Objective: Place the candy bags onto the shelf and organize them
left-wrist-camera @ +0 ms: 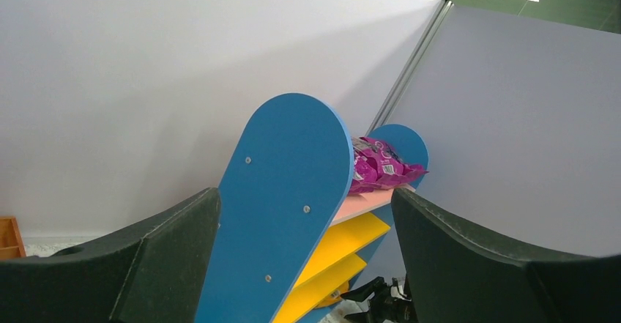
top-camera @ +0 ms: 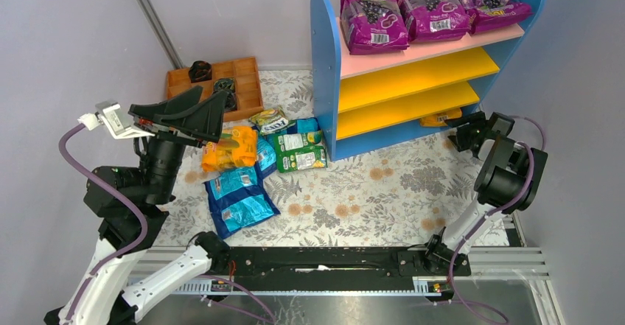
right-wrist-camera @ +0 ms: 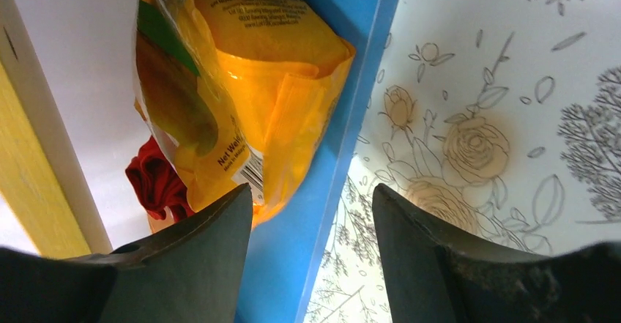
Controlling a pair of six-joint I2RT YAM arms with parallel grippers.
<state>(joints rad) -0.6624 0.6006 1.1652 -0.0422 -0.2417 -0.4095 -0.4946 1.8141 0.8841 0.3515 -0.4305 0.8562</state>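
Note:
The shelf (top-camera: 328, 67) stands at the back right, with blue side panels, a pink top board and yellow boards below. Several candy bags lie in a loose heap on the floral cloth left of it: an orange one (top-camera: 230, 148), a blue one (top-camera: 239, 201) and a green one (top-camera: 298, 152). My left gripper (top-camera: 217, 115) hovers open and empty above the heap, facing the shelf (left-wrist-camera: 293, 191). My right gripper (top-camera: 461, 133) is low at the shelf's right end, open, with nothing between its fingers. Just ahead of it an orange candy bag (right-wrist-camera: 271, 67) lies on the bottom tier (top-camera: 441, 117).
Three purple grape-print bags (top-camera: 431, 8) fill the pink top board. An orange compartmented tray (top-camera: 243, 82) with dark items sits at the back left. Grey walls close in at the left, back and right. A red crumpled thing (right-wrist-camera: 154, 180) lies behind the orange bag.

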